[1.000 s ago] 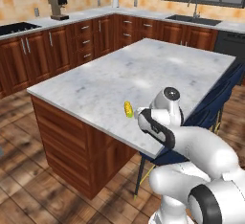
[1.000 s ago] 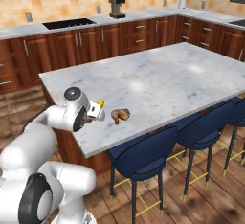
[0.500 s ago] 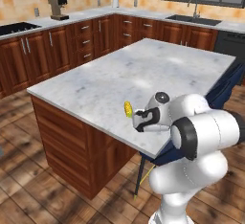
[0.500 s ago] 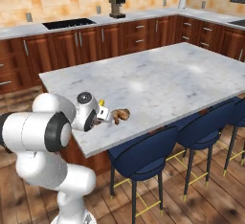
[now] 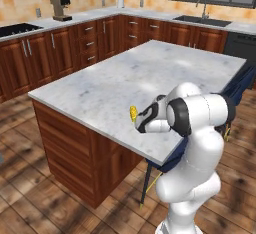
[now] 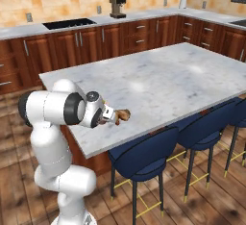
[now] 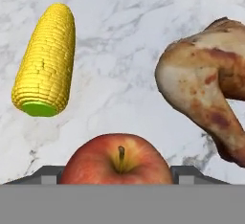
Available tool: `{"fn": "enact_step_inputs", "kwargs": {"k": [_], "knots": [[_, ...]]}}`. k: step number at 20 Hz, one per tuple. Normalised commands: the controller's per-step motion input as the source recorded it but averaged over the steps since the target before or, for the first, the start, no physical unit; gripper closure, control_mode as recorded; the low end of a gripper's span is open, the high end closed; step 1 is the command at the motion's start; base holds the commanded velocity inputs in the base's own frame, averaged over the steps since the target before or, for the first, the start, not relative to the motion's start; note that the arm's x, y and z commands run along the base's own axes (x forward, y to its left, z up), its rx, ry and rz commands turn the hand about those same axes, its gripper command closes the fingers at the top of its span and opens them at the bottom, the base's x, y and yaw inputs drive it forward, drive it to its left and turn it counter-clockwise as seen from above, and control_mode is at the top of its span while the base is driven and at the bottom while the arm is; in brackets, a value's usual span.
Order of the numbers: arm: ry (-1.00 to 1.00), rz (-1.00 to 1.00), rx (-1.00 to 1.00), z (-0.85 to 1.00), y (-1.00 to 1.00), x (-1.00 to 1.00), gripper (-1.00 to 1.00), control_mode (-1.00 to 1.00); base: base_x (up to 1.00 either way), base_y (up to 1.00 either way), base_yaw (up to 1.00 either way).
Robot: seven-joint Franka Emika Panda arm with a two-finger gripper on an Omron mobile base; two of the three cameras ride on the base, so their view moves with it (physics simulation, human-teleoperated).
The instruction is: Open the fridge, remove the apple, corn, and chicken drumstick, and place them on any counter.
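Hand view looks down on the white marble counter (image 7: 124,60), where three foods lie close together but apart from one another. The red apple (image 7: 117,163) sits at the bottom of that view, stem up, between the two dark fingertips (image 7: 45,174) of the hand (image 7: 117,176); the tips stand wide on either side of it, and I cannot tell whether they touch it. The yellow corn (image 7: 45,60) lies on the marble up and to the left of the apple, its green cut end turned toward the hand. The golden-brown chicken drumstick (image 7: 210,86) lies to the right, its thick end toward the middle of the view. From the left base view, the corn (image 5: 133,113) rests near the counter's (image 5: 100,85) near long edge, just beside the hand (image 5: 142,122), which hangs low over the countertop. From the right base view, the drumstick (image 6: 123,115) shows just past the hand (image 6: 111,117), near the same edge of the counter (image 6: 158,80), close to the dark blue stools (image 6: 144,154) tucked under it.
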Motion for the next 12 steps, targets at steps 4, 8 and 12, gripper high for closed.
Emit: {"fn": "enact_step_inputs", "kwargs": {"k": [4,8,12], "knots": [[0.00,0.00,0.00,-0.16,-0.05,0.66,-1.00,-1.00,0.00,0.00,0.00],[-0.10,0.00,0.00,0.04,0.00,0.39,-1.00,-1.00,0.00,0.00,0.00],[-0.37,0.00,0.00,0.93,0.00,-0.51,-1.00,-1.00,0.00,0.00,0.00]]}}
